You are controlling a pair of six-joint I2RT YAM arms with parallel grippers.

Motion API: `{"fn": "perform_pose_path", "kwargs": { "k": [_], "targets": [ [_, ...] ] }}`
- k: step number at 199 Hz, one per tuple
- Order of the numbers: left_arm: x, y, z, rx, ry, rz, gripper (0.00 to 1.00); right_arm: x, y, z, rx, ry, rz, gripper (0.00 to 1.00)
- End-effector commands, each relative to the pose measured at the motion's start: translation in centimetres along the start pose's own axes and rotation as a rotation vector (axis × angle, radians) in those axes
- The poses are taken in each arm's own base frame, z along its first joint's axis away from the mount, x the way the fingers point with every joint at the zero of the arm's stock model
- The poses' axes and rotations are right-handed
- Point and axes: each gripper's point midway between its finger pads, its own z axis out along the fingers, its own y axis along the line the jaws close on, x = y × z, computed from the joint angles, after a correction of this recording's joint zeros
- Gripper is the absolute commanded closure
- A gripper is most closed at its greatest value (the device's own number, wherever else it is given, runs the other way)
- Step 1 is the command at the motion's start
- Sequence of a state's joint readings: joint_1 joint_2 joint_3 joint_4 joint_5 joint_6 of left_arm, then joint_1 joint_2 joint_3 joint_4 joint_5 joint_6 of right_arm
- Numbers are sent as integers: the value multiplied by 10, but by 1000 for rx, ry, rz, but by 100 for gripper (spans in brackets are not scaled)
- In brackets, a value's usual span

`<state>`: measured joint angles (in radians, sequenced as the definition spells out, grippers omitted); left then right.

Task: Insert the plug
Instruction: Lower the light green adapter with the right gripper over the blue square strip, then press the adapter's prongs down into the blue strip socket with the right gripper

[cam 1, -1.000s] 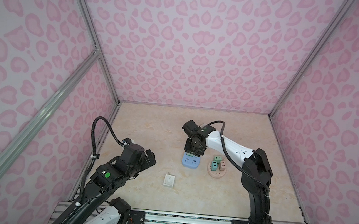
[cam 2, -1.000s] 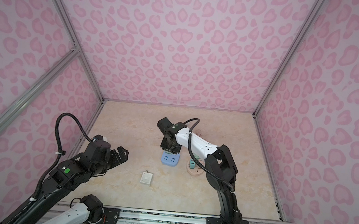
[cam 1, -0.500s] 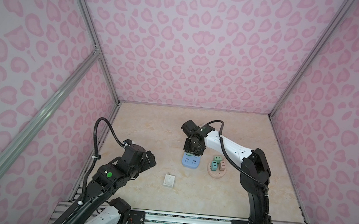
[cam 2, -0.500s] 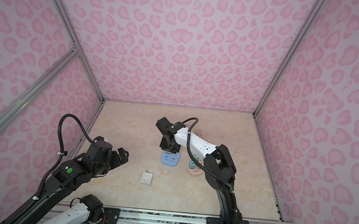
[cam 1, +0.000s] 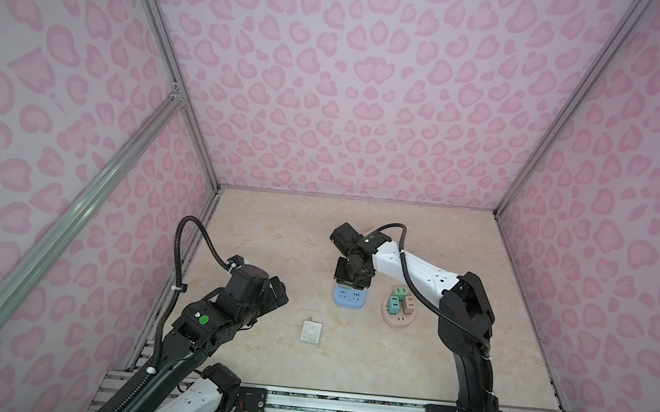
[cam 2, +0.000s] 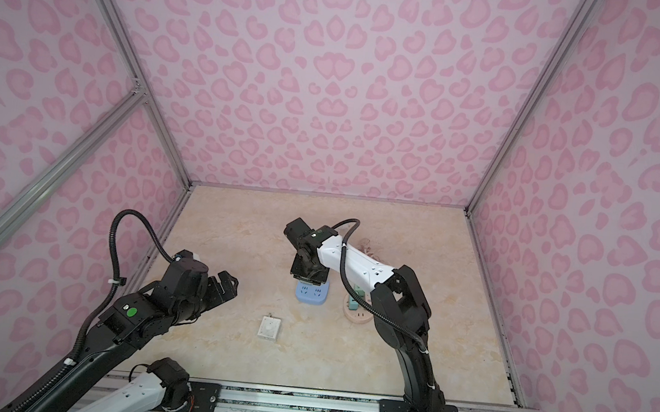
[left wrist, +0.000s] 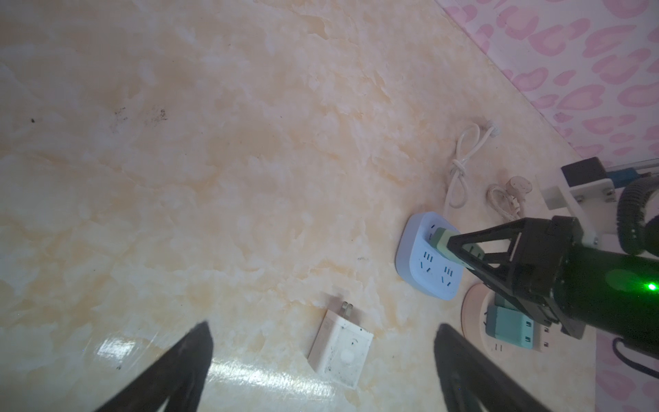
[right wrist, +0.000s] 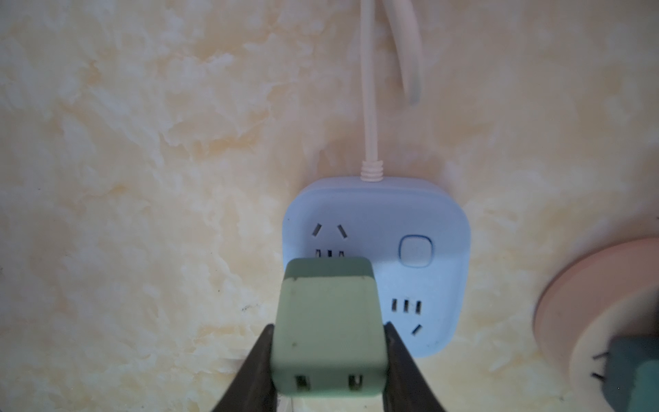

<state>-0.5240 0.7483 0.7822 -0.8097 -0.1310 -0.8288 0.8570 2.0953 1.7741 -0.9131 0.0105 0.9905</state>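
My right gripper [right wrist: 328, 327] is shut on a pale green plug [right wrist: 328, 321], one finger on each side of its body. The plug stands end-down on the far half of the blue socket block [right wrist: 420, 221], just below one set of slots; its prongs are hidden. Both top views show the right gripper [cam 1: 352, 278] [cam 2: 310, 274] pointing down over the blue socket block [cam 1: 349, 299] [cam 2: 312, 293]. In the left wrist view the green plug [left wrist: 440, 240] meets the block's top. My left gripper [cam 1: 275, 289] [left wrist: 322, 326] hangs open and empty, above the floor to the left.
A white adapter [cam 1: 311, 332] [left wrist: 340, 353] lies flat on the floor between the arms. A round pink socket base [cam 1: 397, 320] [right wrist: 588, 303] carrying teal and green plugs sits right of the blue block. Looped white cords [left wrist: 463, 157] lie behind it. Pink walls enclose the floor.
My right gripper with the green plug has shifted very slightly left over the blue block. The left arm has barely moved.
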Motion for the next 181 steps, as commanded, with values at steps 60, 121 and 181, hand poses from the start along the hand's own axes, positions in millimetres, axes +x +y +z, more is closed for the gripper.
{"fn": "perform_pose_path", "kwargs": {
  "k": [60,121,181],
  "targets": [
    [-1,-2,5,7,-11,15,1,0,-5,10,-9,52,-21,100],
    [1,-3,15,6,-4,20,1,1,-7,14,52,190,-133,100],
    [5,-5,22,11,18,35,1,-2,-12,23,172,253,-245,100]
  ]
}}
